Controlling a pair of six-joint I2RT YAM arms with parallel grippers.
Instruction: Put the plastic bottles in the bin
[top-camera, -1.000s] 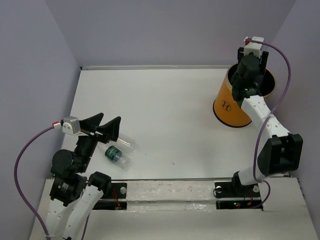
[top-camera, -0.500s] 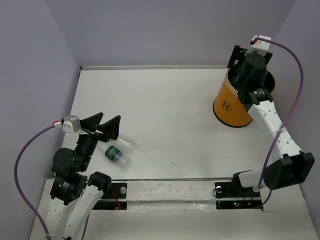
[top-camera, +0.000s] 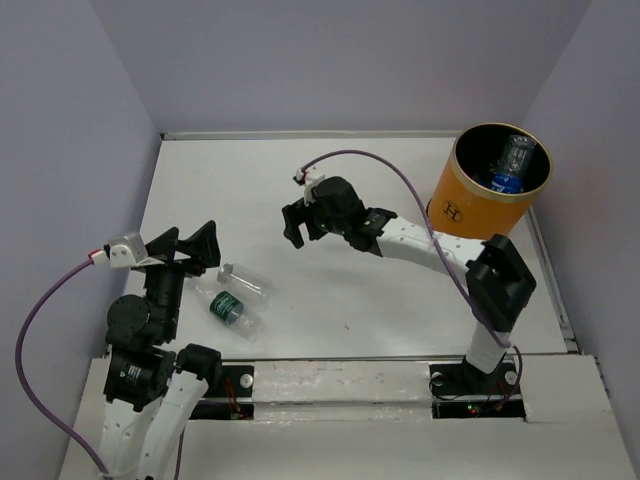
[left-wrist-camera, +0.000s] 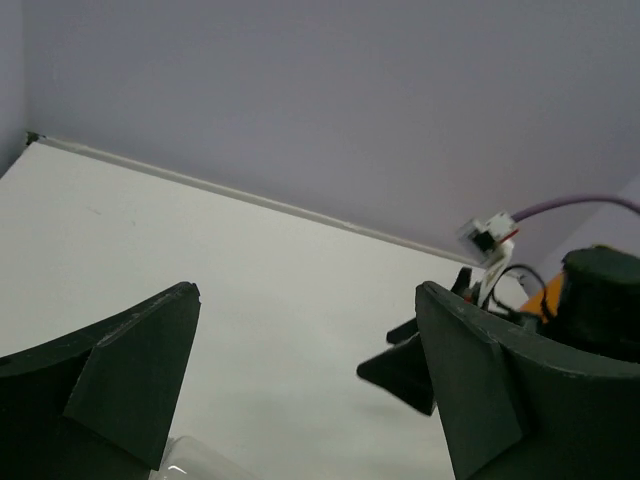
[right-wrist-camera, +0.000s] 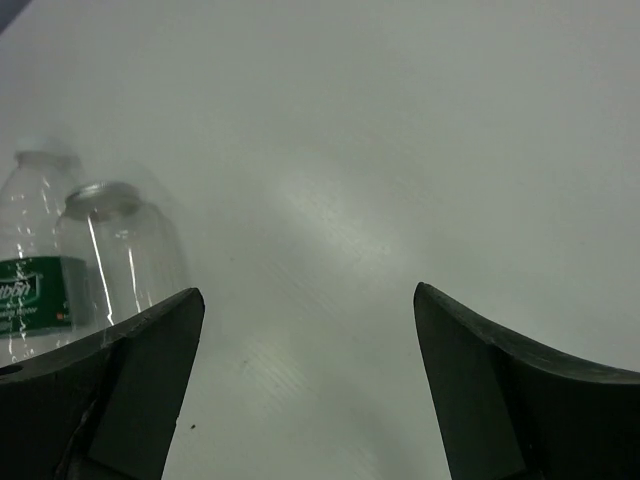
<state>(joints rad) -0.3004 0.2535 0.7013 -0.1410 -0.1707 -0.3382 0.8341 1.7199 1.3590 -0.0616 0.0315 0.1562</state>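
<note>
**Right tool off the bin**

We see the right tool (top-camera: 298, 225), spread wide and empty, now over mid-bench (top-camera: 330, 180) rather than above the bin (top-camera: 465, 210), which holds the binned bottles (top-camera: 510, 165). The left tool (top-camera: 187, 245) gapes wide beside two loose bottles (top-camera: 228, 308) near the front-left edge, with open bench between the tools.

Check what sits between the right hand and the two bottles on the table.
Nothing: bare table between right hand and bottles, per top view.
</note>
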